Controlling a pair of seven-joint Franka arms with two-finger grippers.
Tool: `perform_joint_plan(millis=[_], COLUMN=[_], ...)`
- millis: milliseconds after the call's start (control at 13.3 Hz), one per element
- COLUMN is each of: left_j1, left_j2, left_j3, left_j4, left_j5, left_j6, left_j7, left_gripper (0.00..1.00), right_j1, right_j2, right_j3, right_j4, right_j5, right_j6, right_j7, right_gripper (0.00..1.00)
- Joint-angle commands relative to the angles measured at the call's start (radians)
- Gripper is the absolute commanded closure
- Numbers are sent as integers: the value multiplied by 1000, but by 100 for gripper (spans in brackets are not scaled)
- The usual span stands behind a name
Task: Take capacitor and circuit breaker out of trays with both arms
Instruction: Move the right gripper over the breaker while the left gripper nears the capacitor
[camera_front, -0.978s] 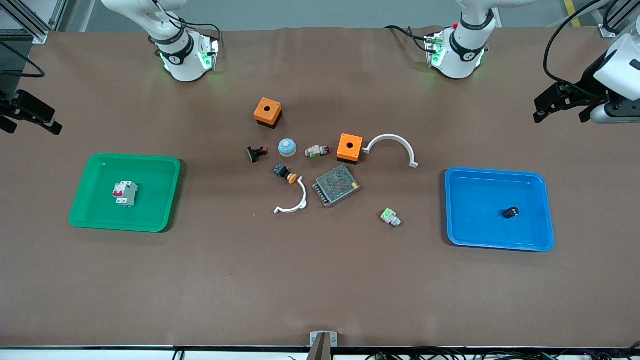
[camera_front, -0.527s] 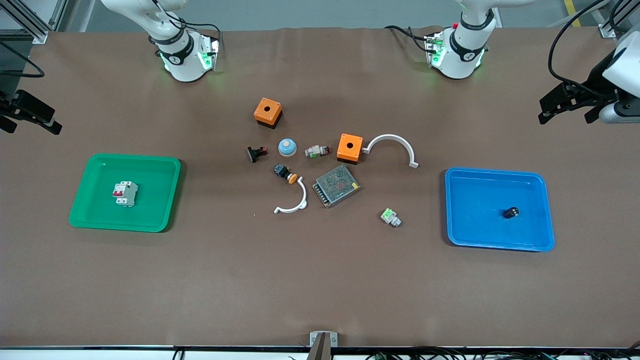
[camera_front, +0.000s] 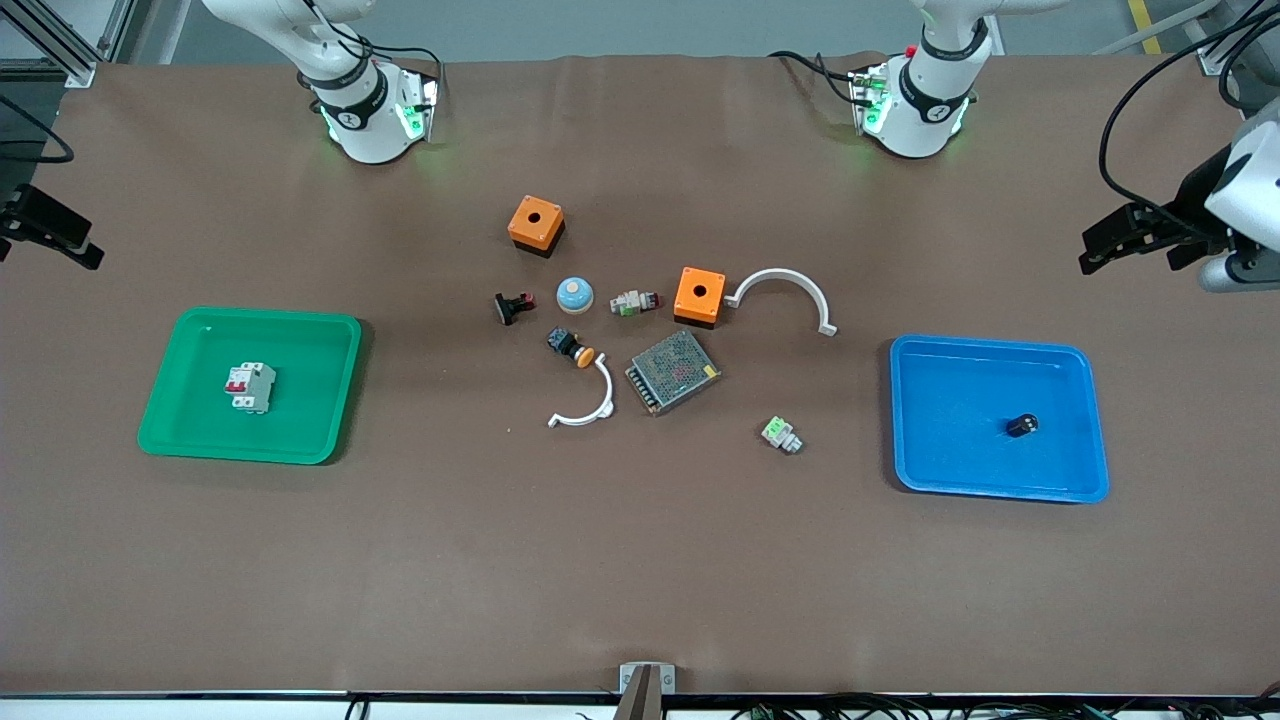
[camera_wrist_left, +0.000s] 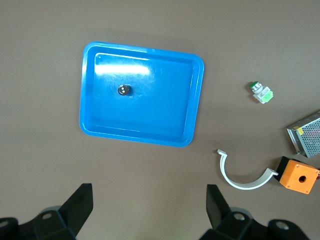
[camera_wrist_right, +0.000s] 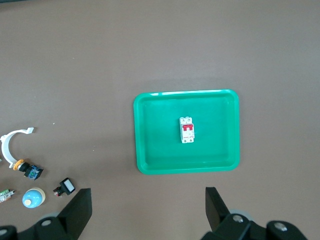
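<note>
The capacitor, a tiny black cylinder, lies in the blue tray at the left arm's end of the table; it also shows in the left wrist view. The breaker, a white block with red levers, lies in the green tray at the right arm's end; it also shows in the right wrist view. My left gripper is open and empty, high over bare table beside the blue tray. My right gripper is open and empty, high over bare table beside the green tray.
Loose parts lie mid-table: two orange boxes, a mesh power-supply box, two white arc pieces, a blue dome, an orange-capped push-button, a black-and-red switch and a green-and-white connector.
The right gripper has drifted a little outward toward its own end of the table, the left one a little away from the arm bases. The capacitor, the breaker and the loose parts have not moved.
</note>
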Motion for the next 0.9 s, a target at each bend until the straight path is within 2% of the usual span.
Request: perform_joint_plan(millis=[0,376,602,828], left_j1=[3,33,48,78], left_j2=[57,119,151,192], left_j3=[0,-4,-4,-2], left_j4=[33,19,-1,-36], left_j5=[46,52,46,69], left_j6=[-6,53,76,146], left_j7=[-8,-5,4,7], left_gripper=[0,0,0,0], right_j1=[-41,-87,-141,-158], right_j2=[37,185,263,260], right_j3=[12,12,12,10], right_j4=[-16,-15,-48,-201], right_j5=[-14,-11,-23,-29], right_j6=[15,54,139,276], right_j7=[13,13,-5,-141], right_gripper=[0,0,0,0])
